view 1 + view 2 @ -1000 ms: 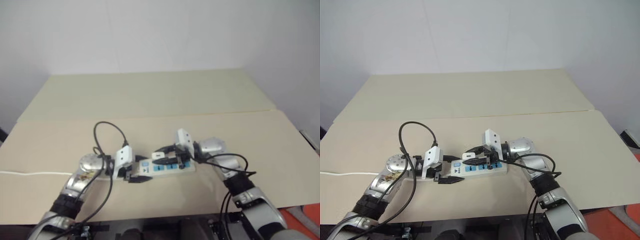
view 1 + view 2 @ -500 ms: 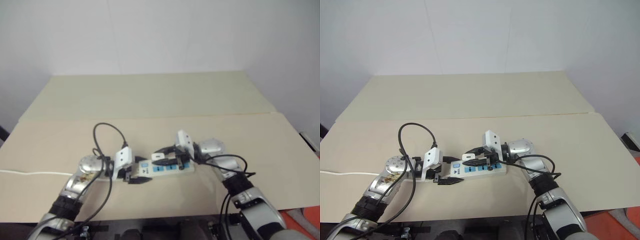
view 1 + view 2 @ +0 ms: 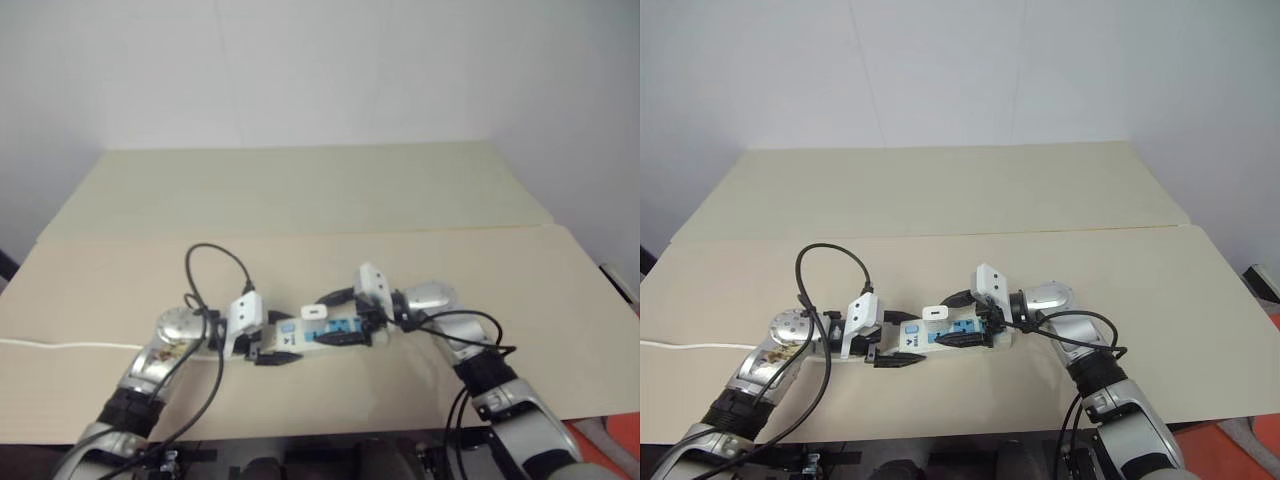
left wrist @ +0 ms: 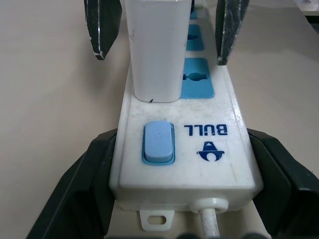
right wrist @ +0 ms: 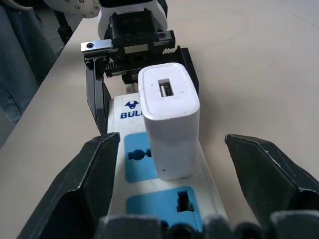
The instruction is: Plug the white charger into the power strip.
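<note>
On the near table (image 3: 1200,330), we have the white charger (image 3: 933,314) standing in the power strip's (image 3: 950,336) left socket.
Our left gripper (image 3: 895,360) pinches the strip's switch end; our right gripper's (image 3: 962,320) jaws stand wide beside the charger, holding nothing. Next we pull back.

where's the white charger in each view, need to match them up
Left eye view: white charger standing on the power strip, near centre.
Right eye view: same spot.
Left wrist view: upright block behind the blue switch.
Right wrist view: centre, port facing up.
Shared landmark: the strip's blue sockets.
</note>
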